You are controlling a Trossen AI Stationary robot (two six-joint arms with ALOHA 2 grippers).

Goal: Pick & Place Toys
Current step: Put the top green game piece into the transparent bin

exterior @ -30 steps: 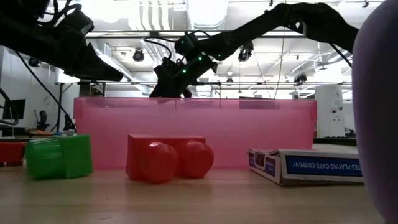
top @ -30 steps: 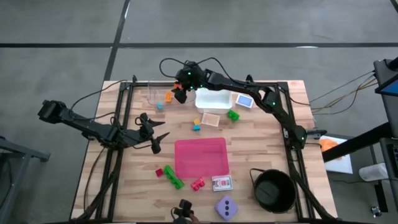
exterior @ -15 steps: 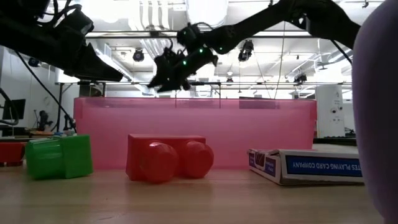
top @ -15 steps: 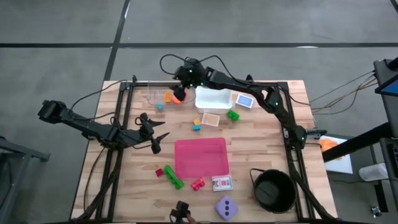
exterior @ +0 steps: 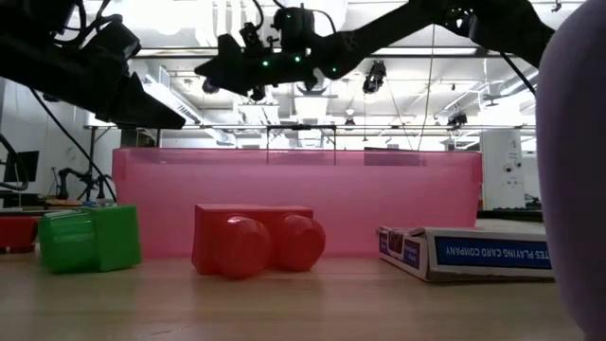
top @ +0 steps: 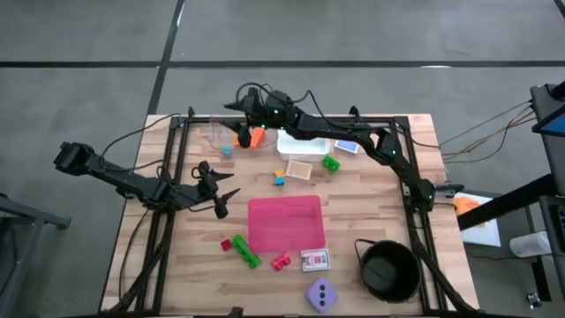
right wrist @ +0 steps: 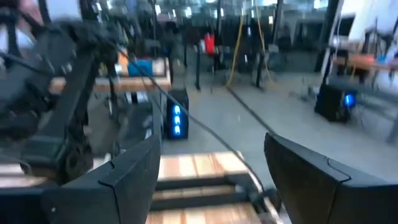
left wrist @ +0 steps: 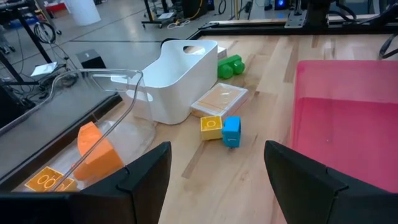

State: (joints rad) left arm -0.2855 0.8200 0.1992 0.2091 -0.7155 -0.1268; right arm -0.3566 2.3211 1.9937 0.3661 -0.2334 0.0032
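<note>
High view: right end effector (top: 240, 113) raised over far desk (top: 371, 212) edge, fingers apart, empty, above orange brick (top: 257, 137) in clear container (top: 218, 132). Left end effector (top: 222, 187) waiting left of pink mat (top: 285, 223), fingers apart, empty. Green brick (top: 247, 254), red brick (top: 281, 261) and lilac die (top: 320, 294) along near edge.

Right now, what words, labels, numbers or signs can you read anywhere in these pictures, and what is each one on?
"PLAYING CARD COMPANY": on the side of the card box lying on the table, low view. A word before it is cut off by the box's edge.
Printing on the same card box's top face, high view: too small to read.
Blue-and-white card by the white bin: too small to read.
Lilac die: dark dots only, no text.
</note>
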